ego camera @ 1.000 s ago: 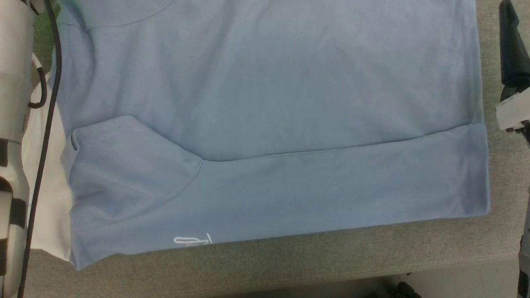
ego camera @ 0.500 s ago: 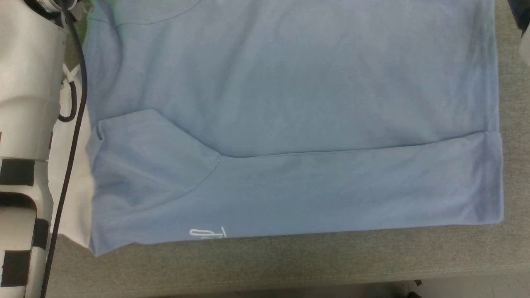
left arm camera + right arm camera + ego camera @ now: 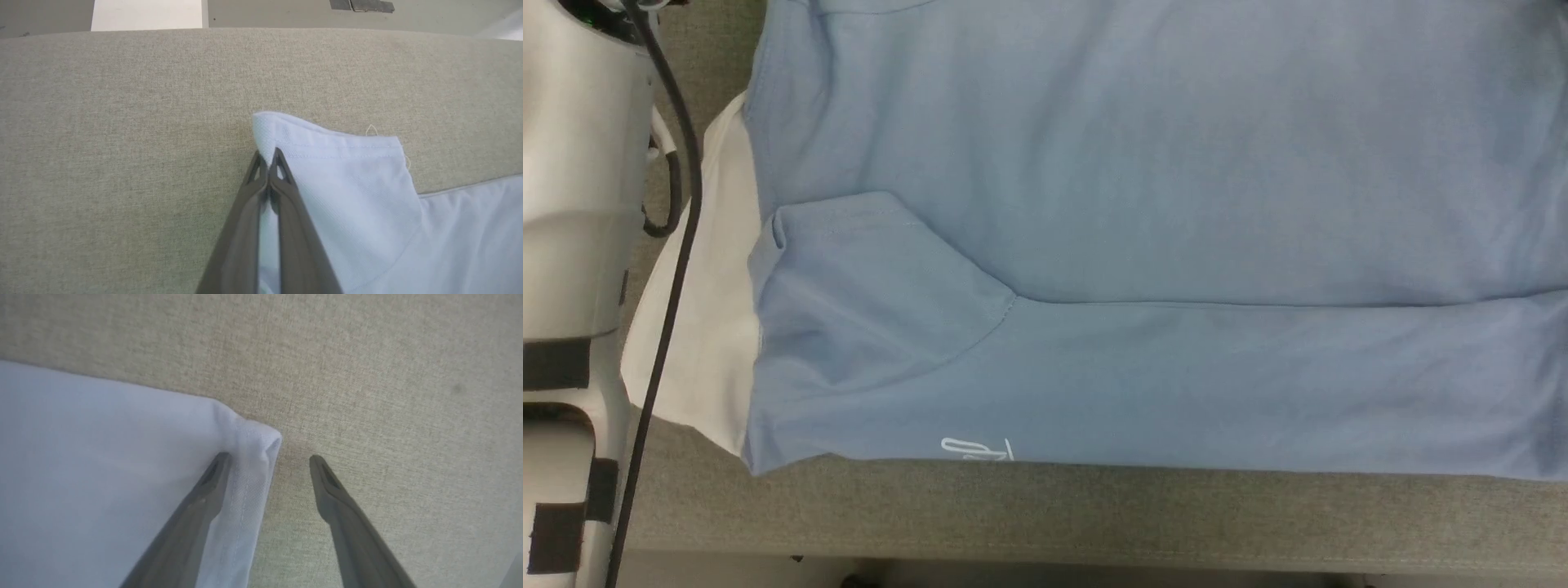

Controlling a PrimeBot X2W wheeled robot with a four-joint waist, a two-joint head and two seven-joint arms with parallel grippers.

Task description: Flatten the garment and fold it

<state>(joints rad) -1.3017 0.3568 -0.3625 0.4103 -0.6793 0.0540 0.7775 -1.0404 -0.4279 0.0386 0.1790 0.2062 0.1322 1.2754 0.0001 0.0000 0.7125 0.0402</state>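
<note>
Around garment [image 3: 1143, 163] edges, grey tabletop [image 3: 1094, 506].

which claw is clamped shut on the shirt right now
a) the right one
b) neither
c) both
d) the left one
d: the left claw has its fingers pressed together on a hemmed edge of the shirt, while the right claw stands open astride a shirt corner.

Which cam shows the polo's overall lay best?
Head view: the polo shirt spreads across the table, near band folded over. Left wrist view gives one hemmed corner pinched in the left gripper; right wrist view another corner inside the open right gripper.
</note>
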